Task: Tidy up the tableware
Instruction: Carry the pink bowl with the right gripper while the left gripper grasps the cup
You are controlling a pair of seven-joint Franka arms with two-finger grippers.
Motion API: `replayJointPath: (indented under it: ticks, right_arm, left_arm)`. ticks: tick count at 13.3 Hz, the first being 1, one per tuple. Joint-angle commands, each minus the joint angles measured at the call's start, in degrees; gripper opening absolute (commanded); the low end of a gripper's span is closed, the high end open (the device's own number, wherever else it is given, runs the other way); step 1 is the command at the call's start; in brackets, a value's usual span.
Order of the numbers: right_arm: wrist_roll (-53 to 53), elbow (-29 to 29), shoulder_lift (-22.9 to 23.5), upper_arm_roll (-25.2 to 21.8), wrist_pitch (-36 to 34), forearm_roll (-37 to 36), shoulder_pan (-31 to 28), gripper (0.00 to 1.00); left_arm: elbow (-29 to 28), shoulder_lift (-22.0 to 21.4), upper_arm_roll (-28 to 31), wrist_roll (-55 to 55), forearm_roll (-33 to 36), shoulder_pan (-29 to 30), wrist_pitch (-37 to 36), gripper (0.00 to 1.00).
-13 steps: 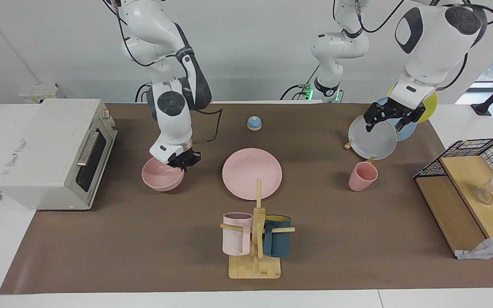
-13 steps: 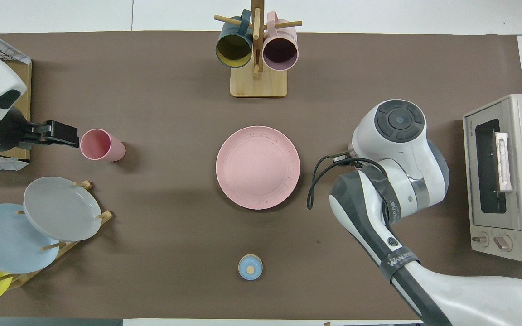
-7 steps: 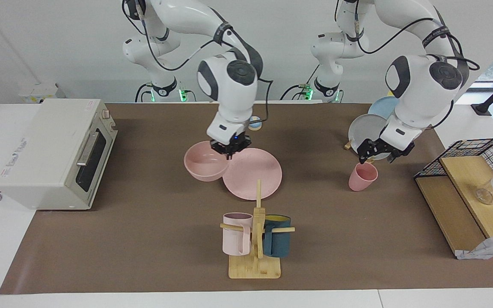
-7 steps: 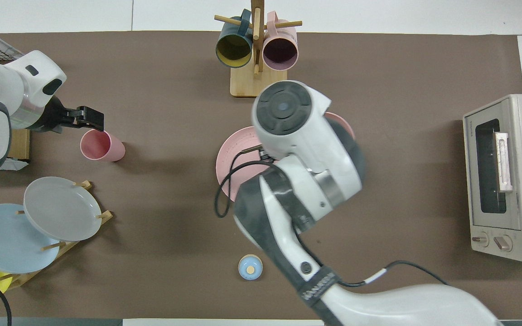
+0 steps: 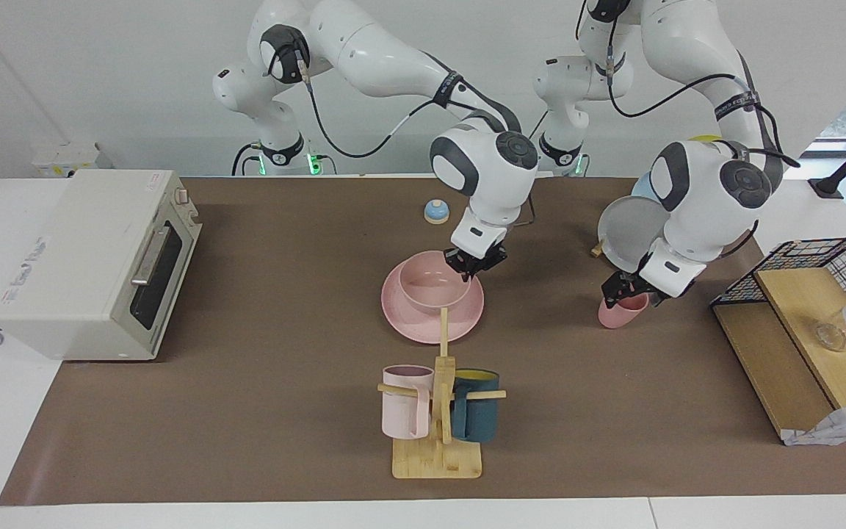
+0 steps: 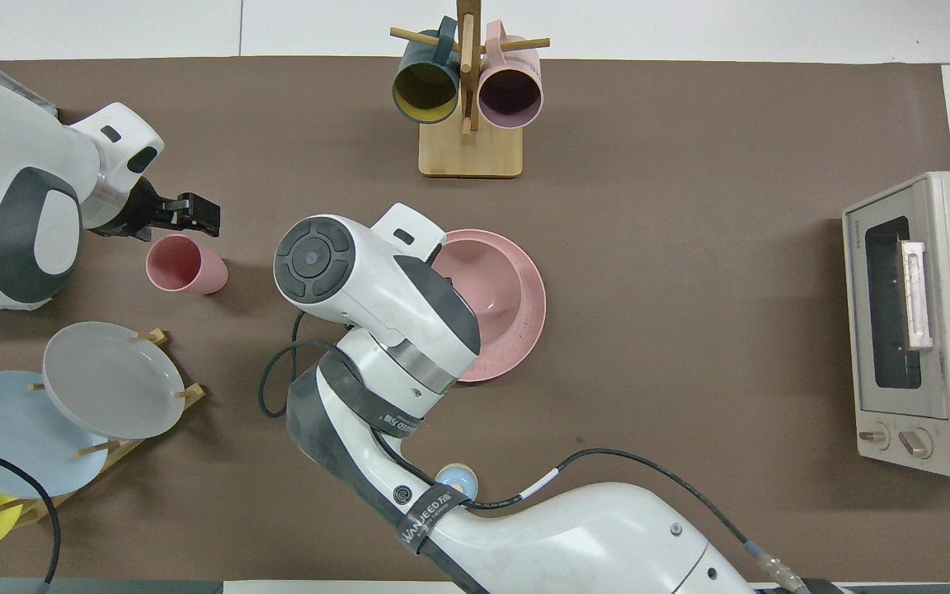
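Right gripper (image 5: 471, 269) pinching the pink bowl's (image 5: 434, 283) rim over the pink plate (image 5: 408, 323), left gripper (image 5: 630, 290) spread wide at the pink cup's (image 5: 617, 314) rim

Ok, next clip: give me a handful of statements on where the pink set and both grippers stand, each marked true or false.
1. The pink bowl is over the pink plate. True.
2. The right gripper is shut on the bowl's rim. True.
3. The pink cup sits inside the bowl. False: it stands on the mat toward the left arm's end, apart from the plate.
4. The left gripper is shut on the grey plate. False: it is open at the cup's rim.
5. Both mugs lie on the mat. False: the two mugs hang on the wooden rack.
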Motion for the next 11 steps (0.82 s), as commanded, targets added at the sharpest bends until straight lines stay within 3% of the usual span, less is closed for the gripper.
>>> replayJointPath:
  ticks: [1, 6, 11]
  right_arm:
    - [1.0, -1.0, 0.0, 0.6, 1.4, -0.2, -1.3, 0.0]
    - [0.9, -5.8, -1.1, 0.6, 4.8, 2.7, -0.9, 0.0]
    - [0.9, -6.0, -1.3, 0.6, 4.4, 2.9, -1.0, 0.0]
  left_arm:
    - [-3.9, -0.9, -0.4, -1.8, -1.1, 0.5, 2.3, 1.0]
    - [-4.0, -1.1, -0.4, -4.7, -1.8, 0.3, 3.1, 1.0]
    - [-1.0, -1.2, -0.4, -4.5, -2.7, 0.5, -0.1, 1.0]
